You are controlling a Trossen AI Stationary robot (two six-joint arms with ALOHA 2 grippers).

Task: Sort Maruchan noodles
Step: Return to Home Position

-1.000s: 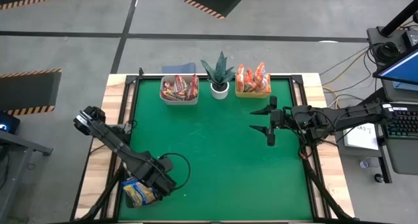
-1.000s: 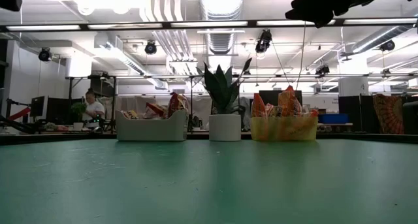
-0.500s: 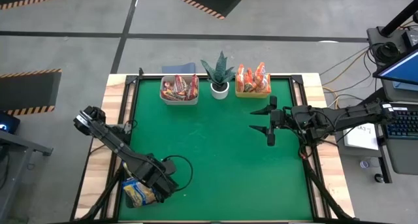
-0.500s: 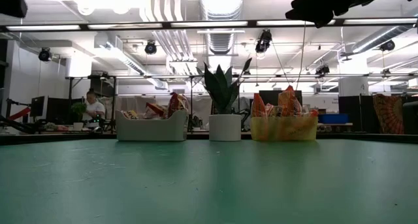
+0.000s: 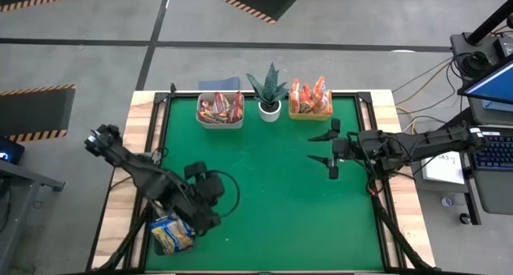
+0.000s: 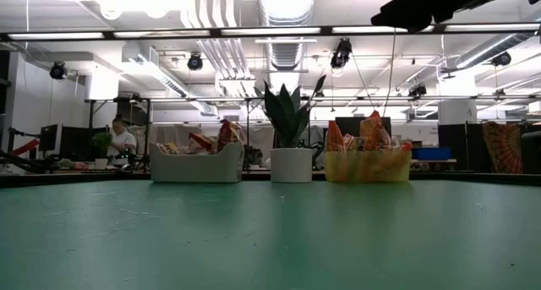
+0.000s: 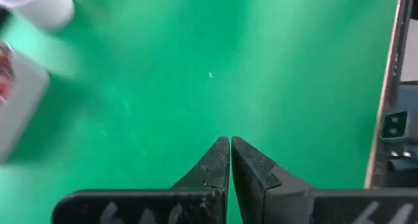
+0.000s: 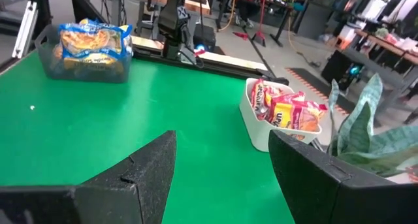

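Left claw [image 7: 228, 140] pressed together, empty, above green bench [image 5: 272, 203]. Right claw [image 5: 311, 148] spread, empty, hovering at bench's right side. Red noodle packs [image 5: 220, 107] in white bin [image 5: 220, 123], orange packs [image 5: 310, 97] in yellow bin [image 5: 310, 115], blue-yellow packs [image 5: 171, 233] in black bin [image 8: 91, 74].

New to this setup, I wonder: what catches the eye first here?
Three filled bins strike first: a white bin with red packs and a yellow bin with orange packs at the far edge, flanking a potted plant, and a black bin with blue-yellow packs at the near left corner. The right gripper hangs open at the right; the left gripper, shut, is near the black bin.
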